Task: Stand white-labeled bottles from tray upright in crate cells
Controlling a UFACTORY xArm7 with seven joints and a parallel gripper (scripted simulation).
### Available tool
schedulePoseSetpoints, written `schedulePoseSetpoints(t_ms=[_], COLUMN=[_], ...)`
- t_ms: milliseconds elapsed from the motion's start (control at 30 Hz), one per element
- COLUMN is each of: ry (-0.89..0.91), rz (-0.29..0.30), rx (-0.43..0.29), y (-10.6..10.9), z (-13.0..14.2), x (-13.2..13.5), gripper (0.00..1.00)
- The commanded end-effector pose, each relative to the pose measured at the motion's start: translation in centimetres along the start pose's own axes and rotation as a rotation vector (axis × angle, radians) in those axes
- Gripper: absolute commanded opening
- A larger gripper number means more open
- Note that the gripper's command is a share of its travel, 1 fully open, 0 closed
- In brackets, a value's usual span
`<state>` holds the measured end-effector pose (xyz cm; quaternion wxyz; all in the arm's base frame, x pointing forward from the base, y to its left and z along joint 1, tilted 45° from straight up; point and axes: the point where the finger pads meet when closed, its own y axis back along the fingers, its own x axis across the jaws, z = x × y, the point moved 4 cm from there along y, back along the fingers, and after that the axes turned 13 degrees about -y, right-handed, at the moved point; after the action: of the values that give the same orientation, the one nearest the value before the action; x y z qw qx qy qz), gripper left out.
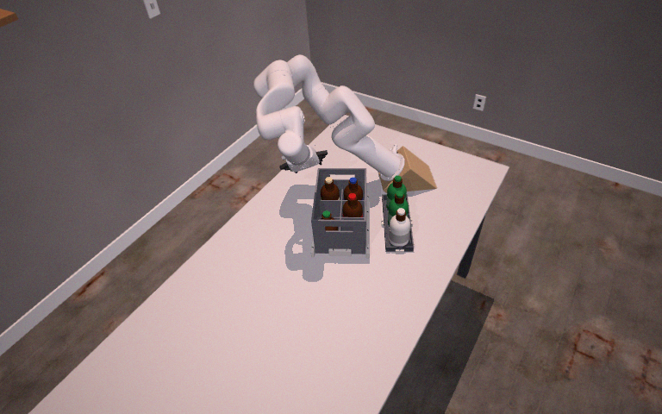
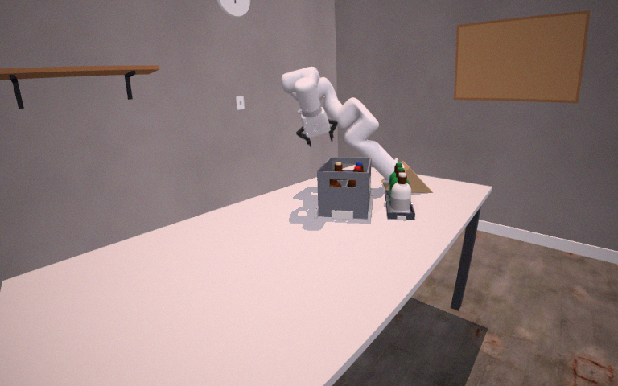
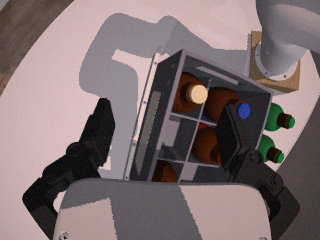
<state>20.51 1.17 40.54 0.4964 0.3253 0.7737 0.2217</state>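
The grey crate (image 1: 340, 210) stands mid-table and holds four brown bottles with cream (image 1: 329, 187), blue (image 1: 352, 187), red (image 1: 352, 204) and green (image 1: 326, 215) caps. The cell between the cream-capped and green-capped bottles looks empty. Just right of the crate, a small dark tray (image 1: 398, 239) carries two green bottles (image 1: 397, 195) and, at its front, the white-labeled bottle (image 1: 399, 228), all upright. My gripper (image 1: 302, 161) hangs open and empty above the crate's back left corner, well clear of the tray. In the wrist view, the gripper (image 3: 167, 115) frames the crate (image 3: 200, 120).
A brown wedge-shaped box (image 1: 415, 172) sits at the arm's base, right behind the tray. The arm's lower link slopes down close to the rear green bottle. The table's right edge runs a short way right of the tray.
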Motion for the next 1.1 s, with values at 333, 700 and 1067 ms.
schedulePoseSetpoints(t_ms=[333, 700, 1067], ry=[0.172, 0.244, 0.401], rz=[-0.097, -0.137, -0.224], rx=[-0.225, -0.318, -0.518], y=[0.5, 0.5, 0.6], z=[1.3, 1.8, 3.0], x=[2.8, 4.0, 6.3], gripper=[1.0, 1.0, 1.0])
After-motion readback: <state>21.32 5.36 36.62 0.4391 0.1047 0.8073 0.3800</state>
